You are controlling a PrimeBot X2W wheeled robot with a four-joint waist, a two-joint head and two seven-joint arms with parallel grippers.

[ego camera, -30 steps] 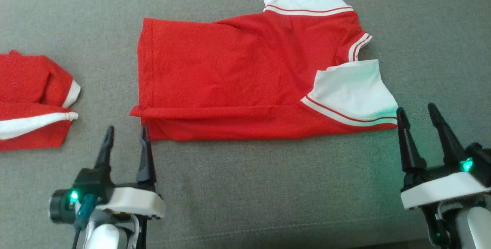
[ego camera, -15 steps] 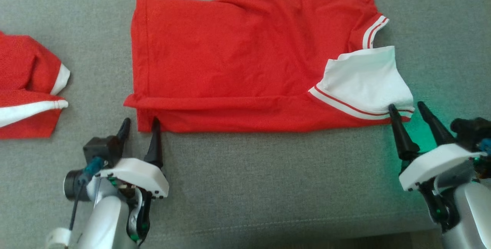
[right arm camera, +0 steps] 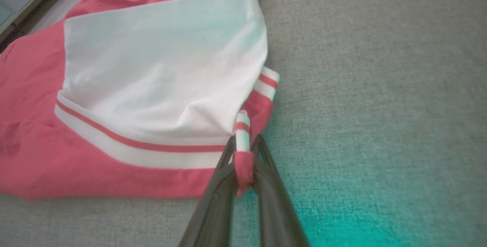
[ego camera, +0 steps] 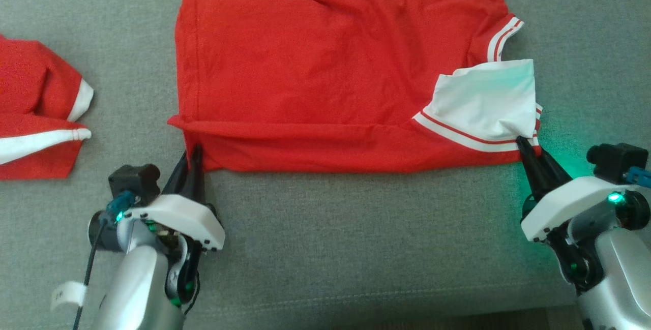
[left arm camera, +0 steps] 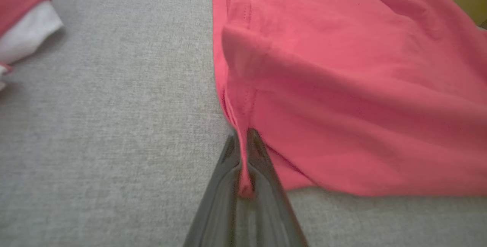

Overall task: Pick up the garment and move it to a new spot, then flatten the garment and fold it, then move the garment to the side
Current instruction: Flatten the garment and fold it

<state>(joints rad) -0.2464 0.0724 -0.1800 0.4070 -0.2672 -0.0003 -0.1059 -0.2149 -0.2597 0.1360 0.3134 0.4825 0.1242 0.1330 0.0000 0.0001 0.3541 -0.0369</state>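
Shirt: a red shirt [ego camera: 325, 86] with white sleeves and red-and-white striped trim lies spread out in the middle of the head view. Its hem is toward the robot's left, and its sleeves and neck are toward the right.
Surface: grey woven cloth [ego camera: 356, 248] lies under the shirt and both arms.
Near edge: the long side of the shirt facing the robot is turned over in a narrow band, with a ridge running from the hem toward the near sleeve.
Near sleeve: the white sleeve [ego camera: 483, 96] lies folded onto the red body, with its striped cuff at the shirt's near right corner.
Left gripper: the left gripper [ego camera: 192, 156] has its jaws closed on the near hem corner. The left wrist view shows a pinch of red cloth between the two fingers.
Right gripper: the right gripper [ego camera: 525, 143] has its jaws closed on the cuff corner of the near sleeve. The right wrist view shows the striped edge standing up between the fingers.
Light: a green glow falls on the cloth beside the right gripper.
Other garment: a second red garment [ego camera: 35, 106] with a white band lies bunched at the far left, well apart from the shirt.
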